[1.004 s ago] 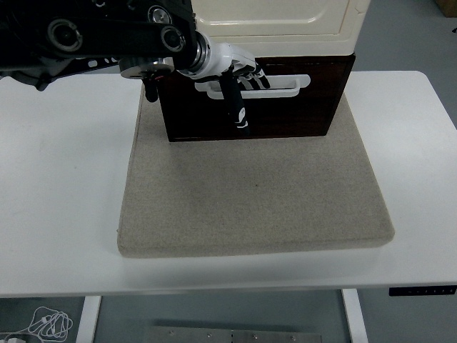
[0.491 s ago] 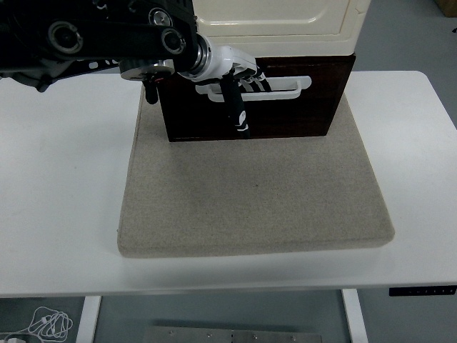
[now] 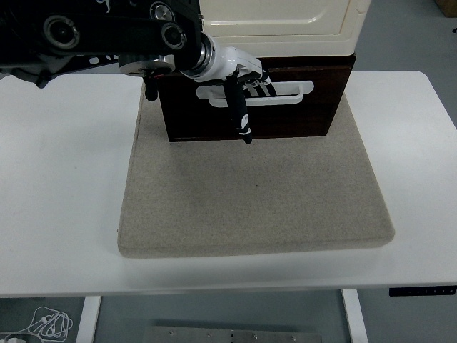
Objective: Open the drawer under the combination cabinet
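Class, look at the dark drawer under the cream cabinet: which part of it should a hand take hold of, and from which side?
Grip the white handle, a long horizontal loop on the dark drawer front. Come from the front, the table's near side, and hook the fingers behind the bar; the cream cabinet covers the top. The left hand already has its fingers at this loop.

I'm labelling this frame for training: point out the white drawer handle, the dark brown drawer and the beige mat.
White drawer handle (image 3: 293, 90), head view, right bar.
Dark brown wooden drawer (image 3: 300, 118), head view, front panel.
Beige fabric mat (image 3: 250, 200), head view, bare middle.

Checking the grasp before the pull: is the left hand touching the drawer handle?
Touching. Head view shows the left hand's fingers hooked through the white handle.
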`<action>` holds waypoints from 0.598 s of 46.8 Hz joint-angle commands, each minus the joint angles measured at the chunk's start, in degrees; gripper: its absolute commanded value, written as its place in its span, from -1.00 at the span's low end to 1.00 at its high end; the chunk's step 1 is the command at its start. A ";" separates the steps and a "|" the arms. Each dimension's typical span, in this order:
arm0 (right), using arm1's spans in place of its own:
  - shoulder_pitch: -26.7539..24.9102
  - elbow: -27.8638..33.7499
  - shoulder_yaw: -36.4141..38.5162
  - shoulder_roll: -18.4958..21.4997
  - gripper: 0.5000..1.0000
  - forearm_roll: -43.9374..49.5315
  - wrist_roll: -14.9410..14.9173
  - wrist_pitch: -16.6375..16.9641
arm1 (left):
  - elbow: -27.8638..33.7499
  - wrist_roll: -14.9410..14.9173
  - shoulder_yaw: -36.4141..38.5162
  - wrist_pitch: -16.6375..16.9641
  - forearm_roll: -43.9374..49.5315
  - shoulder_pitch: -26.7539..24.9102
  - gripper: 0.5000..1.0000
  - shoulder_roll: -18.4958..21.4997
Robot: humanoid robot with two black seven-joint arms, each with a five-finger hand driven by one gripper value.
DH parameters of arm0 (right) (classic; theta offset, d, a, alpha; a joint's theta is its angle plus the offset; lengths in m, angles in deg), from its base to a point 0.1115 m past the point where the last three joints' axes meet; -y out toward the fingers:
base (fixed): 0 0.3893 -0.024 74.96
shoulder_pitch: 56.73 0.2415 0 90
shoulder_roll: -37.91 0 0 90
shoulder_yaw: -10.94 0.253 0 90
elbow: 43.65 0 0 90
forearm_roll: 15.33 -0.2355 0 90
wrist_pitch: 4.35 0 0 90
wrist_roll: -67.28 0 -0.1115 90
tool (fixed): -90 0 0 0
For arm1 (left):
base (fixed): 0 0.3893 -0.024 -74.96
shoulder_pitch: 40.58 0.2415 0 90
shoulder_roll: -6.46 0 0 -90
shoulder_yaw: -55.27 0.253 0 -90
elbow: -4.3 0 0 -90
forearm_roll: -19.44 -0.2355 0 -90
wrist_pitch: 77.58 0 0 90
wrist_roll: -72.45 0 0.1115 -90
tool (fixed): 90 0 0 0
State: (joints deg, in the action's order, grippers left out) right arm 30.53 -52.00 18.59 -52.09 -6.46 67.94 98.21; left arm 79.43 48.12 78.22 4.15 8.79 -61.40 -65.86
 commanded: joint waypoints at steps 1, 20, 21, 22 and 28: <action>0.02 0.00 0.00 0.00 0.70 0.00 0.04 0.00 | 0.10 -0.01 0.00 -0.70 0.01 -0.10 1.00 -0.01; -0.07 0.00 0.00 0.00 0.70 0.00 0.04 0.00 | 1.24 -0.01 -0.09 -2.10 -0.08 -1.15 1.00 -0.01; 0.02 0.00 0.00 0.00 0.70 0.00 0.04 0.00 | 1.25 -0.01 -0.18 -2.19 0.01 -1.24 1.00 -0.01; 0.02 0.00 0.00 0.00 0.70 0.00 0.04 0.00 | 1.25 -0.01 -0.18 -2.28 0.01 -1.24 1.00 -0.01; 0.02 0.00 0.00 0.00 0.70 0.00 -0.05 0.00 | 1.95 -0.01 -0.18 -2.45 -0.08 -1.59 1.00 -0.01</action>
State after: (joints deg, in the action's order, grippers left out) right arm 30.55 -52.00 18.59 -52.09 -6.46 67.97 98.21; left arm 80.91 48.10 78.03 1.79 8.79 -62.84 -65.89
